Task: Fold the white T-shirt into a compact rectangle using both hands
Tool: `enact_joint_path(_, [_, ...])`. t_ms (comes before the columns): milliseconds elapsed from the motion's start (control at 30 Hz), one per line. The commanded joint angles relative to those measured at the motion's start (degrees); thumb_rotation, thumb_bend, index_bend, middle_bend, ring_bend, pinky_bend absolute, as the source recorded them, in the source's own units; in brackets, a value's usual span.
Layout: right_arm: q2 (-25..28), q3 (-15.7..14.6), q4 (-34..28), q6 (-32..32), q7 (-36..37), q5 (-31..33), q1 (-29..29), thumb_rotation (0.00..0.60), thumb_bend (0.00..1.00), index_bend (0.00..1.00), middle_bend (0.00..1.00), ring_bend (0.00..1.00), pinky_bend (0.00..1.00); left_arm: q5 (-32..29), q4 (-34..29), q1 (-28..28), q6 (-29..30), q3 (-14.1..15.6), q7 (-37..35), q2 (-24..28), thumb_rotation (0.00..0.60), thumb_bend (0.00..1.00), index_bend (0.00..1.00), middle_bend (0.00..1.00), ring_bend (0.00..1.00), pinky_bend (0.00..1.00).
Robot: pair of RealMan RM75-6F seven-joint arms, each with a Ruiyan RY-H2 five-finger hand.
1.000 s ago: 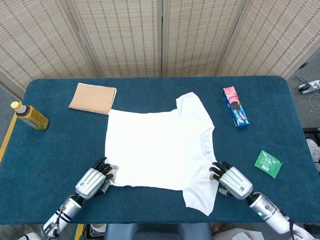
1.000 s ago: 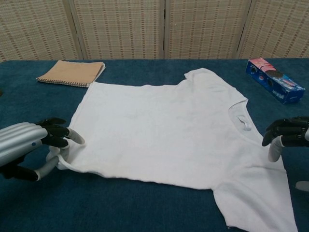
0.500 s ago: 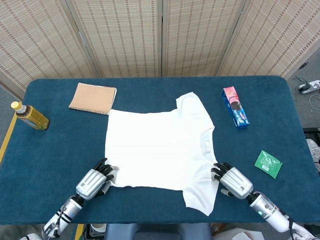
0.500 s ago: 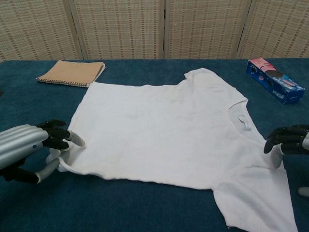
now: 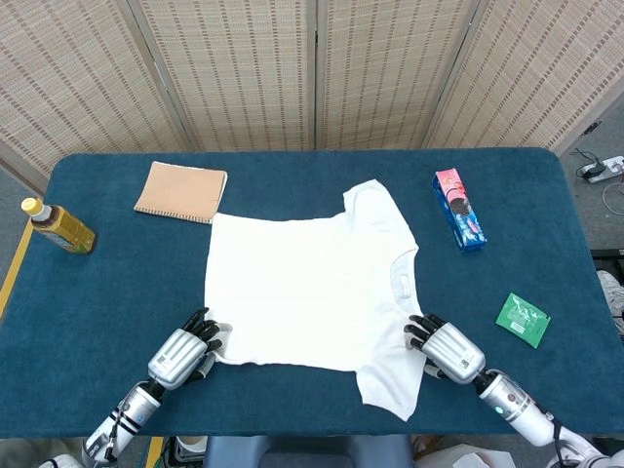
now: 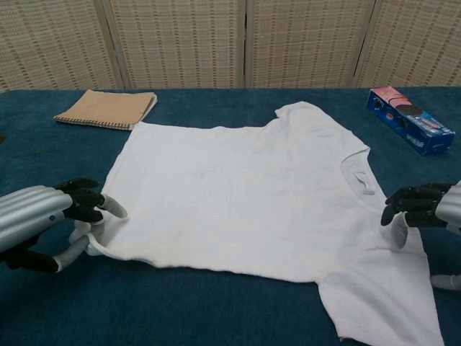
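Progress: the white cotton T-shirt lies flat and unfolded at the tabletop centre; every fold remains.
Left hand: pinches the near hem corner.
Right hand: fingers rest on the near sleeve shoulder; grasp cannot be confirmed.
Surface: dark blue cloth-covered tabletop.
Room: woven beige folding screens behind.

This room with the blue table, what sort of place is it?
Probably a lab or demo corner: woven folding screens wall off a blue-covered table, with a power strip on the floor.
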Motion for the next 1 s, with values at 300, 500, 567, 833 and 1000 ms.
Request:
enact_joint_path(300, [-1.80, -0.77, 2.67, 1.87, 0.90, -0.57, 0.46, 0.600, 0.03, 0.45, 0.30, 0.18, 0.26, -0.07, 0.42, -0.11, 0.04, -0.19, -0.60, -0.04, 0.600, 0.61, 0.72, 0.24, 0.21, 0.03])
enact_joint_path(500, [-3.49, -0.90, 4.96, 3.41, 1.60, -0.93, 0.78, 0.600, 0.10, 0.47, 0.31, 0.18, 0.26, -0.13, 0.57, -0.11, 0.00, -0.18, -0.76, -0.01, 0.600, 0.61, 0.72, 0.24, 0.21, 0.03])
enact_joint_path(567, [-4.03, -0.90, 5.79, 3.94, 2.02, -0.93, 0.80, 0.600, 0.11, 0.48, 0.32, 0.18, 0.26, -0.16, 0.52, -0.11, 0.01, -0.20, -0.75, 0.04, 0.600, 0.61, 0.72, 0.24, 0.21, 0.03])
enact_joint_path(833, [-5.68, -1.26, 8.47, 5.17, 2.94, -1.07, 1.15, 0.600, 0.20, 0.51, 0.34, 0.20, 0.26, -0.34, 0.65, -0.20, -0.23, -0.28, -0.84, -0.05, 0.600, 0.61, 0.72, 0.24, 0.21, 0.03])
enact_joint_path(1000, [-6.08, -1.44, 9.30, 5.37, 3.32, -0.90, 1.37, 0.600, 0.29, 0.55, 0.35, 0.21, 0.26, -0.27, 0.76, -0.20, -0.12, -0.29, -0.97, -0.16, 0.600, 0.61, 0.72, 0.24, 0.21, 0.03])
